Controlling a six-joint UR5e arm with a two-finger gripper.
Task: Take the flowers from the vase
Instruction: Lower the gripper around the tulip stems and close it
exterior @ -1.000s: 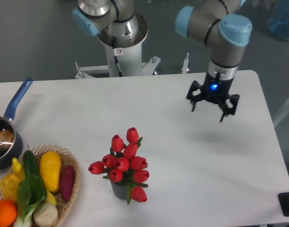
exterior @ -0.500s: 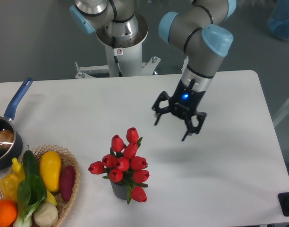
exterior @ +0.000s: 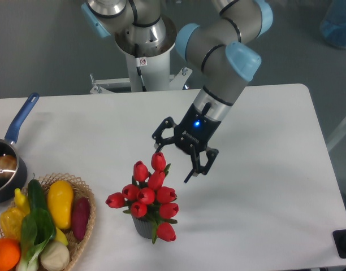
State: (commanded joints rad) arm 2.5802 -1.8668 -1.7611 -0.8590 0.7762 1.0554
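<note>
above the flowers, spread-fingered gripper

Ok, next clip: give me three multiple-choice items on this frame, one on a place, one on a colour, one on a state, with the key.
1. Where does the gripper hang?
A. Above and just right of the flowers
B. Over the wicker basket
C. Over the saucepan

2. What colour is the saucepan's handle?
A. Red
B. Blue
C. Yellow

3. How do the gripper's jaws stand?
A. Shut on a stem
B. Shut on the vase
C. Spread open, holding nothing

Key: 1 A, the fingers sit beside the topmost tulip. 2 B, the handle at the table's left edge is blue. 3 C, a clear gap shows between the fingers, and the flowers stand in the vase.
</note>
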